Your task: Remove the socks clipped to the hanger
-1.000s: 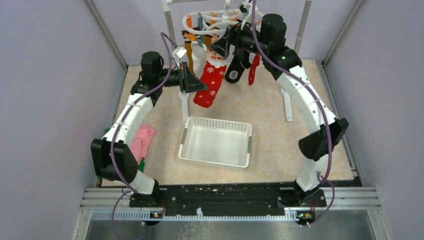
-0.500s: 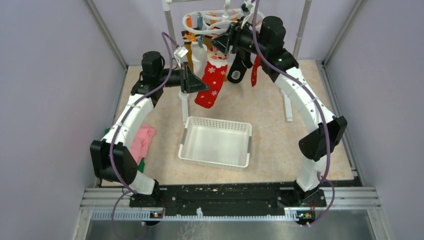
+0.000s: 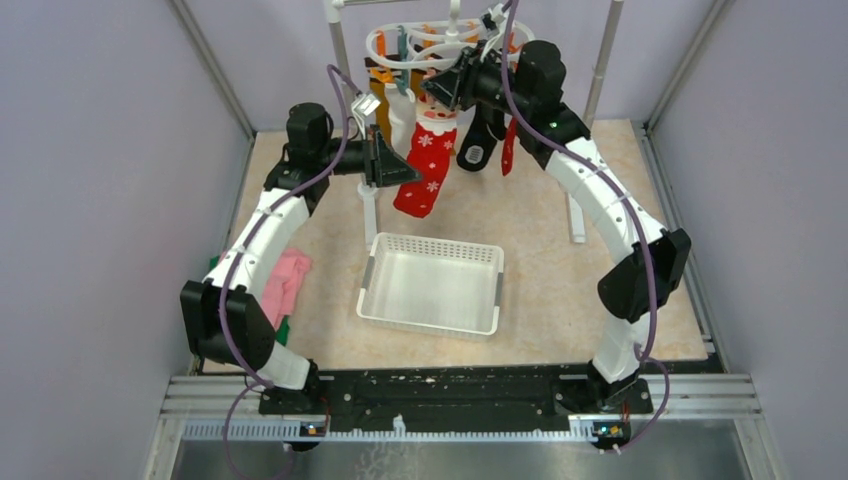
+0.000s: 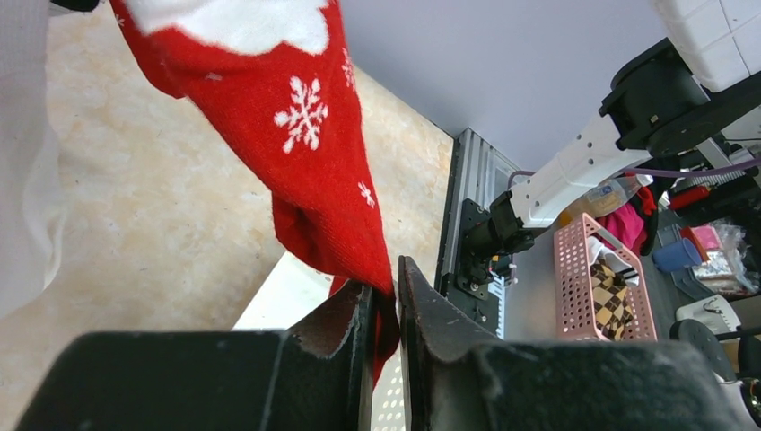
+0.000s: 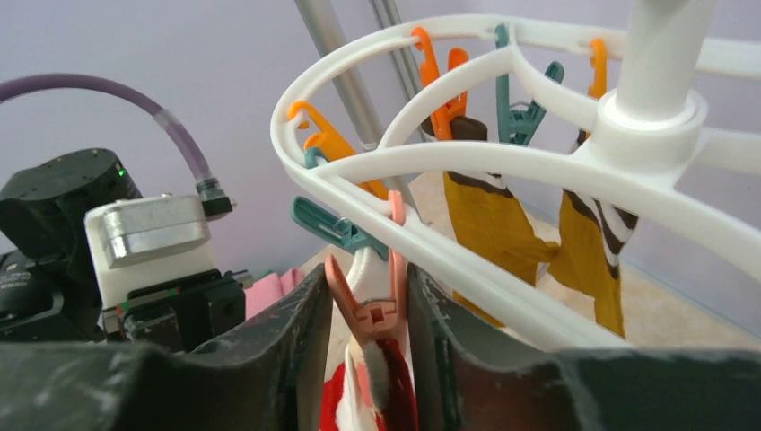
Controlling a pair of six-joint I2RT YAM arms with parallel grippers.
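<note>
The red snowflake sock (image 3: 428,160) hangs from the near rim of the hanger (image 5: 449,160), at the back of the table (image 3: 540,220) above and behind the white mesh basket (image 3: 440,244). It is gripped at both ends.

At its lower edge the left gripper (image 4: 384,280) is nearly closed, with a fold of the red fabric pinched between the fingers; the toe hangs in view below them. At the top, the right gripper (image 5: 368,278) has its jaws drawn in on a salmon clip (image 5: 372,305), with a finger against each side. The clip's bite on the white cuff is blurred at the frame's bottom edge, so whether it has let go cannot be told. From above, that gripper hides only the top edge of the cuff.

Mustard socks (image 5: 485,215), a white sock (image 3: 400,118), a black sock (image 3: 478,145) and a plain red sock (image 3: 510,145) hang close beside it. The hanger's hook is cut off at the top.

The left arm rises from its base, elbow low at the left, forearm reaching up and inward, wrist turned toward the sock. The right arm arches high, elbow out to the right, wrist pointing left at the rim. A pink cloth (image 3: 285,280) lies by the left arm, and the pole rack (image 3: 607,50) stands behind.
</note>
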